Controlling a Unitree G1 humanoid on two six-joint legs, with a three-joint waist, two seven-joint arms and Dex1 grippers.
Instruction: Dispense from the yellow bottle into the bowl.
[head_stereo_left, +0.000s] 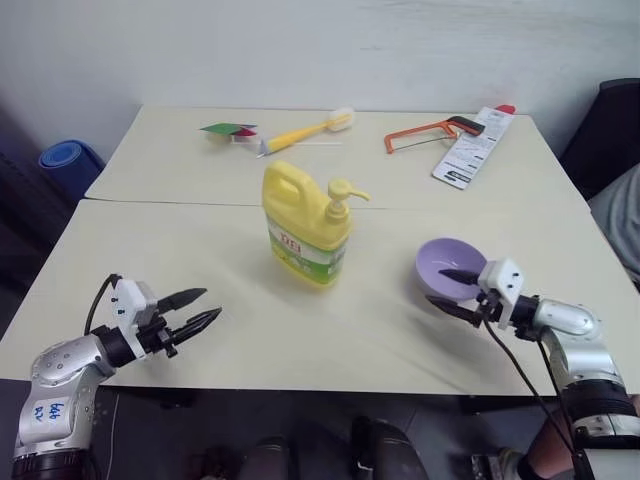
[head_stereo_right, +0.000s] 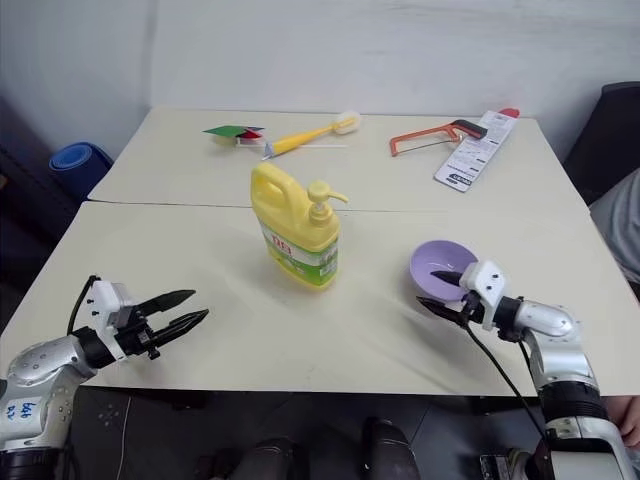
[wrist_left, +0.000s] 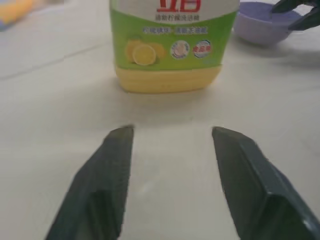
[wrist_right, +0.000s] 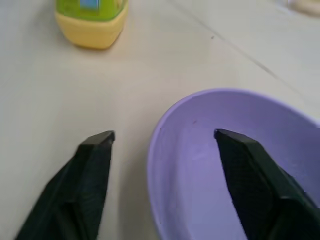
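The yellow bottle (head_stereo_left: 305, 225), a jug with a handle, a pump top and a green label, stands upright mid-table. To its right sits the lavender bowl (head_stereo_left: 450, 268). My right gripper (head_stereo_left: 440, 287) is open and straddles the bowl's near rim (wrist_right: 165, 150), with one finger inside the bowl and one outside. My left gripper (head_stereo_left: 205, 305) is open near the table's front left, pointing at the bottle (wrist_left: 167, 55) from a short distance, with nothing between its fingers.
At the back lie a yellow-handled brush (head_stereo_left: 300, 130), a green and red item (head_stereo_left: 228, 130), an orange-framed hacksaw (head_stereo_left: 425, 133) and its card (head_stereo_left: 470, 150). A seam (head_stereo_left: 180, 203) runs across the table. A blue roll (head_stereo_left: 65, 160) sits off the left. A person (head_stereo_left: 620, 215) is at the right edge.
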